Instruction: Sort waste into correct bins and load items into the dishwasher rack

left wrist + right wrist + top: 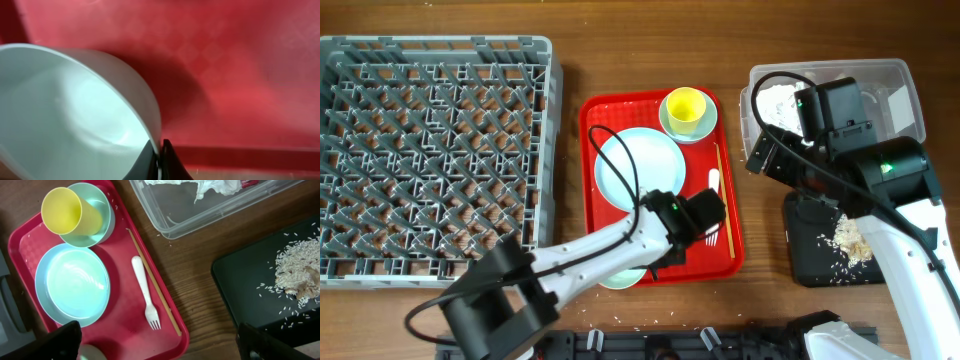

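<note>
The waste half looks finished. The napkin [210, 187] lies in the clear tub [200, 217], and a red scrap at the frame's top edge beside it is probably the wrapper [247, 182], though too little of it shows to be sure. The rice [297, 270] is heaped in the black bin [240, 290], with loose grains scattered round it.

The loading half has barely begun, and the rack [440, 45] holds nothing. On the red tray [125, 330] lie the plate [72, 285], the cup [65, 210] standing in a bowl [100, 230], the fork [145, 292] and, just beside it, the stick [155, 285].

The left gripper [160, 155] is clamped on the rim of the other bowl [75, 115] at the tray's near end, one finger inside the wall and one outside. That makes this bowl the first piece bound for the rack, and all six items are left to load.

The right gripper [760, 155] hangs with its fingers spread wide and empty, between the tub and the red tray.

Much is obscured. From overhead the left arm covers most of the gripped bowl, so only a sliver shows. The left wrist view is too close and soft to tell whether the bowl sits on the tray or has cleared it. The right arm hides part of the tub and the black bin.
</note>
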Tool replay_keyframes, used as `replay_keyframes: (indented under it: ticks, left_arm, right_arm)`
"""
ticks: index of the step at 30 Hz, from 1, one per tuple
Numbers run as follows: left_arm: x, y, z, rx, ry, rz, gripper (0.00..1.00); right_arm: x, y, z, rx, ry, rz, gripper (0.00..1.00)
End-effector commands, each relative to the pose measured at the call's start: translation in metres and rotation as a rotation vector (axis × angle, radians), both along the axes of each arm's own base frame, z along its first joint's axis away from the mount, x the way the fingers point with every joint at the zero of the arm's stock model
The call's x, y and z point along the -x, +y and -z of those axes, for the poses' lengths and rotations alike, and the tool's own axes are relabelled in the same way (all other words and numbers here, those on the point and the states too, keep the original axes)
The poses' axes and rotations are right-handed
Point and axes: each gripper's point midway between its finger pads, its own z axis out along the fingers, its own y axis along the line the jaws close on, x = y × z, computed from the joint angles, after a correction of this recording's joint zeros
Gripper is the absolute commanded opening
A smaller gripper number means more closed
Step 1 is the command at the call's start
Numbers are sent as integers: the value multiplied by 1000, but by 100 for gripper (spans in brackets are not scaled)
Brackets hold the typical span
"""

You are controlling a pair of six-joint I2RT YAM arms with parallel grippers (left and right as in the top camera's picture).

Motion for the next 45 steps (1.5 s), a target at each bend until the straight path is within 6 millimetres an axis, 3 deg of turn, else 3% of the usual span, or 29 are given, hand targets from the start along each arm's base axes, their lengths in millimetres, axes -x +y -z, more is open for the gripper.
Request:
replay_keyframes:
  ticks: [1,4,7,8,10,11,13,16,19,21,26,31,33,35,37,40,41,43,45]
  left_arm:
    - [-17,-13,-65,171,-79,-19,4]
    - [-30,-3,-120,326,-182,-39,4]
    - [-48,32,-181,489,-331,-50,4]
    - [-61,58,-206,539,-428,-86,4]
    - [-75,88,-231,577,-536,-135,4]
    - [-87,118,-246,592,-617,-224,4]
    - [-107,181,-256,534,-731,-437,4]
    - [-132,227,-263,498,-820,-572,4]
    - [-177,222,-273,556,-893,-342,4]
    - [-207,216,-268,582,-912,-182,4]
    - [-274,247,-217,664,-875,-199,7]
    - [-283,288,-171,898,-770,-262,6]
    - [-279,313,-151,982,-732,-323,4]
    - [-270,330,-147,1051,-712,-372,5]
    - [-260,325,-163,1145,-735,-291,9]
    - [-248,293,-201,1244,-784,-85,29]
    - [-246,274,-215,1214,-804,-5,46]
    - [-253,246,-224,1040,-808,-3,94]
    - [-258,221,-233,741,-766,-29,99]
  right_arm:
    - [-4,-1,-3,11,-11,-4,100]
    - [-4,-1,-3,11,-11,-5,100]
    - [-4,-1,-3,11,-11,-5,100]
    - [-4,-1,-3,11,-11,-5,100]
    - [-4,-1,-3,11,-11,-5,100]
    - [-4,-1,-3,11,-11,-4,100]
    - [-4,-1,-3,11,-11,-5,100]
    - [-4,-1,-3,11,-11,-4,100]
    - [-4,-1,-3,11,-11,-4,100]
    - [-4,-1,-3,11,-11,-4,100]
    - [-4,-1,-3,11,-11,-4,100]
    - [-4,-1,-3,11,-11,-5,100]
    - [-4,-1,-3,11,-11,-4,100]
    - [-4,-1,-3,11,-11,-5,100]
    - [-4,-1,-3,11,-11,-5,100]
    - [-4,-1,-3,11,-11,-5,100]
    - [-4,-1,-3,11,-11,-5,100]
    - [-4,-1,-3,11,-11,-5,100]
    - [-4,-1,-3,11,-11,-5,100]
